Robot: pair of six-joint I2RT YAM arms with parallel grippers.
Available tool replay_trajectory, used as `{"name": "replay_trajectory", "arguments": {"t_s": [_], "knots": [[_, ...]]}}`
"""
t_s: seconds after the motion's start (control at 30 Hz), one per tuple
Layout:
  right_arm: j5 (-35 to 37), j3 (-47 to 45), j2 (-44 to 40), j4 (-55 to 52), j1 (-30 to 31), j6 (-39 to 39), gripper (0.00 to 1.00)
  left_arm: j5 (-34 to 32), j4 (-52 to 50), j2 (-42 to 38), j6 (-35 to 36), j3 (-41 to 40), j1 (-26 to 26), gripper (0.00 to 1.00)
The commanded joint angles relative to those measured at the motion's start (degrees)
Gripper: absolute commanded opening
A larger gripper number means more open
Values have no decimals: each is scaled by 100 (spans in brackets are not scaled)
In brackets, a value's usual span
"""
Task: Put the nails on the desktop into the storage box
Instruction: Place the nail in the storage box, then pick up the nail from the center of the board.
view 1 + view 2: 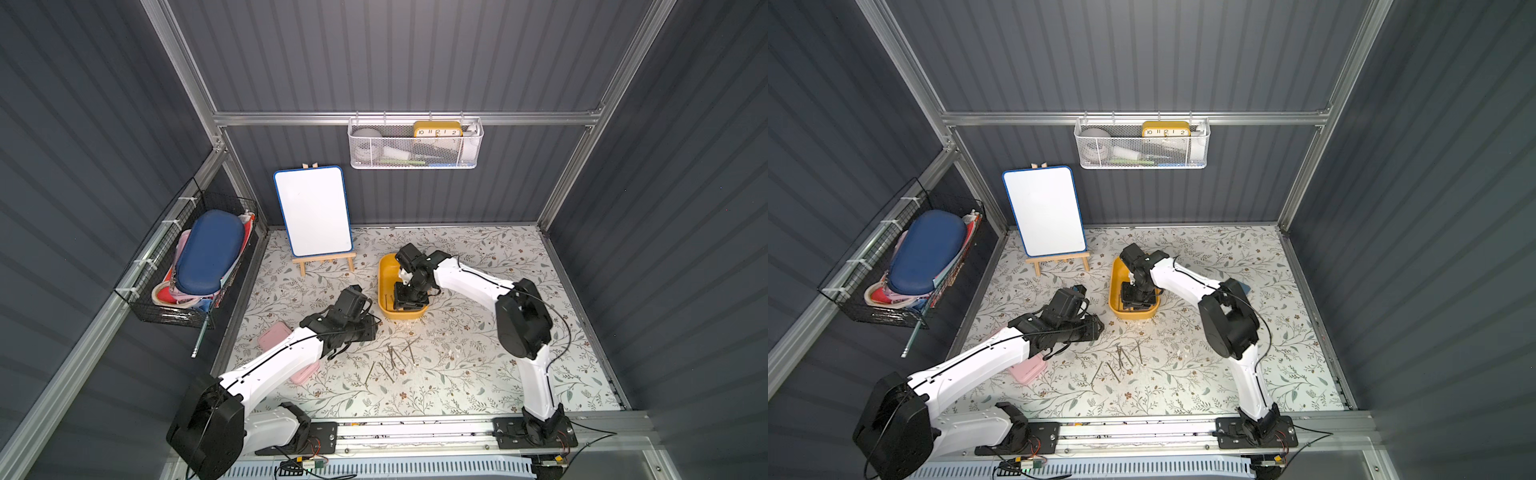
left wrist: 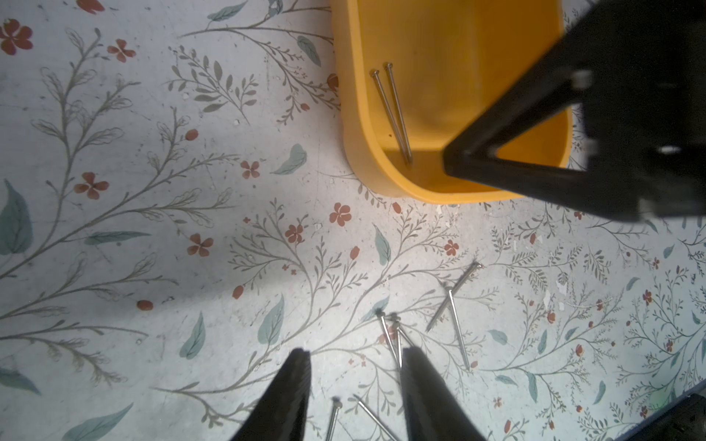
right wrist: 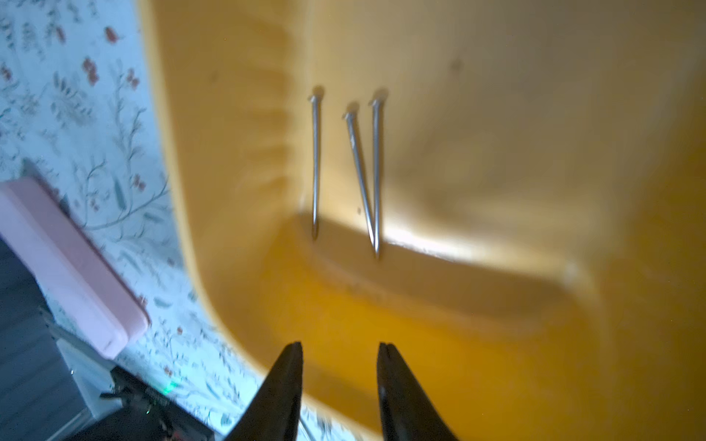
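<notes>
A: Our right gripper (image 3: 340, 345) hangs part-open and empty over three nails (image 3: 315, 164) in the storage box (image 3: 496, 114).

B: Our left gripper (image 2: 355, 353) gapes empty too. The loose nails (image 1: 395, 357), lower centre on the desktop (image 1: 478, 374), look light, stiff, slick; we'd pinch mid-shaft.

In both top views R arm covers most of the storage box (image 1: 382, 282) floor, 12 o'clock from the loose nails (image 1: 394, 357); they're too thin to count. Pink case (image 1: 272, 334), 9 o'clock of them, half under L arm. R wrist view blurred.
</notes>
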Motion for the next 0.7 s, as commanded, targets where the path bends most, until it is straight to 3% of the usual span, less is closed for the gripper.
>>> {"name": "replay_trajectory", "arguments": {"t_s": [0.0,0.13,0.27,0.67], "knots": [[421,-646,-1118,-213,383,-137,38,32,95,-58,97,-106,-9,44],[976,-1620,-1651,-402,1020,3,36,74,177,-40,100,-182,-14,44],[1110,-2304,-1540,10,1466,318,35,101,261,-24,136,-217,-9,45],[1729,-1966,-637,-48,1663,287,30,130,317,-39,111,-325,-9,45]]}}
